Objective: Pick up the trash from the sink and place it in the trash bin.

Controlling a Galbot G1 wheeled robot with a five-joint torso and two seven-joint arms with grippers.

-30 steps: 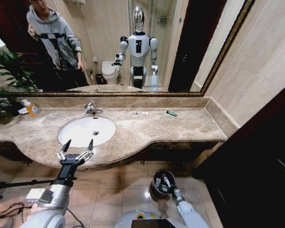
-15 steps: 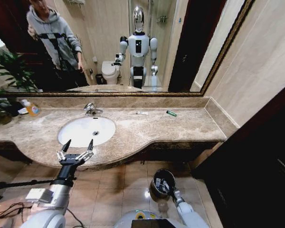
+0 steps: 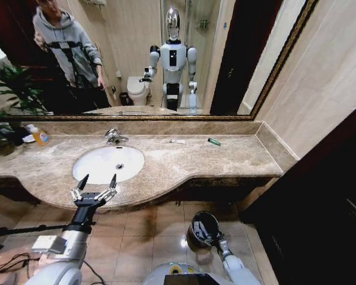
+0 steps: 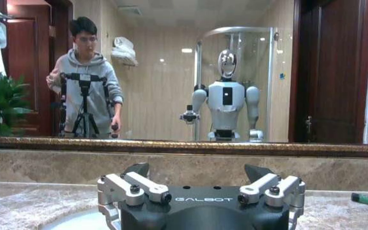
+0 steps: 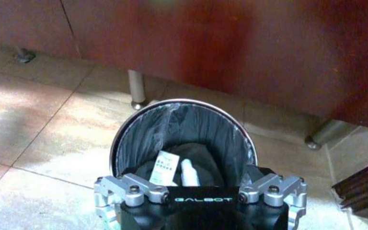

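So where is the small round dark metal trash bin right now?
In the head view the small round dark metal trash bin stands on the tiled floor below the marble counter, on the robot's right, with the right end effector at its near rim.

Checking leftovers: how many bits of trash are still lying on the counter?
2: a white packet behind the sink, and a green tube farther toward the right wall. Others may be hidden.
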